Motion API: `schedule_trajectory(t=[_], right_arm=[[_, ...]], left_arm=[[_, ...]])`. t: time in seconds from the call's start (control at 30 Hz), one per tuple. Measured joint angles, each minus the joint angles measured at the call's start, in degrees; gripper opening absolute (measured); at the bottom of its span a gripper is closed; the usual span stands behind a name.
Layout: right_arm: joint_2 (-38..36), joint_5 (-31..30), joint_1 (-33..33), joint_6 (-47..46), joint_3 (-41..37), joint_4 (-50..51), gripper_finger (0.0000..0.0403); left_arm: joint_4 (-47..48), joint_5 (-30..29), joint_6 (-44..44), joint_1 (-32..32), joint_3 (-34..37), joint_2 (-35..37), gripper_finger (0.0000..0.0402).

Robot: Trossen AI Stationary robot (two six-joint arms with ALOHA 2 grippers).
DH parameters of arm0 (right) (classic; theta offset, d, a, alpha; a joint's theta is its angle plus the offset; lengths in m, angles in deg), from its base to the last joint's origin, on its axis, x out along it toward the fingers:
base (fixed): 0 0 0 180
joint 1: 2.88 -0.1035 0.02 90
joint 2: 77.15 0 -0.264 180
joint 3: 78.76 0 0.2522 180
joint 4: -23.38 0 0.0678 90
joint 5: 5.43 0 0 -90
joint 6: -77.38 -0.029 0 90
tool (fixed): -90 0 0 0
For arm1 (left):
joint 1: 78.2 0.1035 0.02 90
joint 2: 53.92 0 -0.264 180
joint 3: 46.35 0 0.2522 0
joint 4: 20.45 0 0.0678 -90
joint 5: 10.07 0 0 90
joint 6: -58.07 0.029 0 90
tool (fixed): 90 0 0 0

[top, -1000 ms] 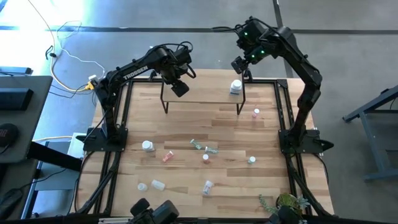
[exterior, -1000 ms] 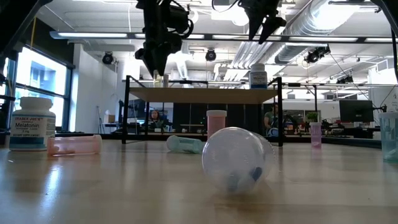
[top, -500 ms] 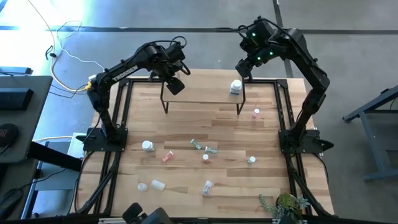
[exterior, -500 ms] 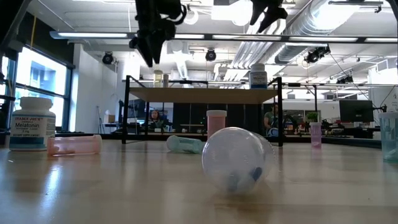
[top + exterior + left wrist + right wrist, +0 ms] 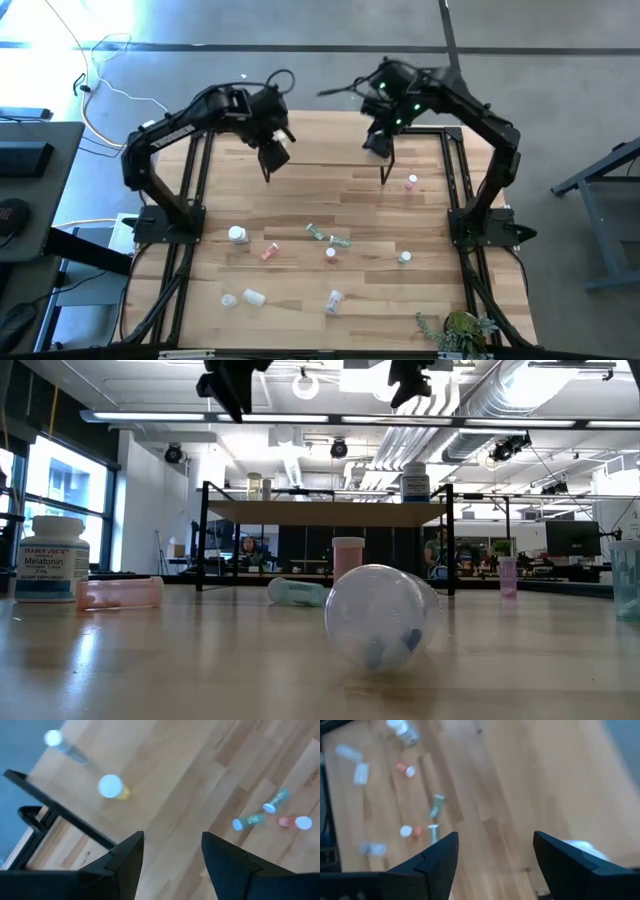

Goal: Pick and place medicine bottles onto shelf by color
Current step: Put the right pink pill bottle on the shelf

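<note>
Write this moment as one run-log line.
left gripper: open, empty, above shelf | right gripper: open, empty, above shelf

White cable [image 5: 105, 92] lay far left on grey floor; green plant [image 5: 458, 325] sat near right.

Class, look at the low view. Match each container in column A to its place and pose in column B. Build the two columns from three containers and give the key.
Column A
1. Melatonin bottle
2. clear round jar
3. white bottle with the blue label

Column B
a. standing upright on the shelf
b. standing upright on the tabletop
c. lying on its side on the tabletop, nearest the camera

Pairs: 1-b, 2-c, 3-a
</note>
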Motion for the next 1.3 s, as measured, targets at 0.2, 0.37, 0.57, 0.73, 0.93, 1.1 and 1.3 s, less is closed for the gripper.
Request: schedule_trajectory(t=[0.2,0.37,0.57,0.73,0.93,1.1,1.3], right_arm=[[0.0,0.5,-5.7,1.5,-5.3,-2.3,0.0248],[0.0,0.5,-10.6,4.2,-9.6,-5.8,0.0248],[0.1,0.5,-15.1,4.5,-14.1,-11.6,0.0248],[0.1,0.4,-18.4,4.5,-17.6,-17.2,0.0248],[0.1,0.4,-21.2,2.0,-23.8,-23.5,0.0248],[0.1,0.3,-24.1,-2.0,-30.0,-29.2,0.0248],[0.1,-2.7,-29.4,-3.6,-37.2,-38.7,0.0248]], left_arm=[[-6.1,0.4,-4.8,-4.5,9.6,5.0,0.0186],[-11.3,0.5,-10.5,-7.3,19.1,9.8,0.018],[-17.9,0.5,-16.0,-10.1,28.9,14.7,0.0177],[-20.9,0.3,-19.0,-12.4,34.8,17.5,0.0177],[-21.3,0.2,-21.8,-15.1,39.7,20.8,0.0177],[-21.3,0.4,-24.4,-18.3,42.6,24.1,0.0177],[-21.2,-1.3,-26.1,-22.1,43.6,26.7,0.0177]])
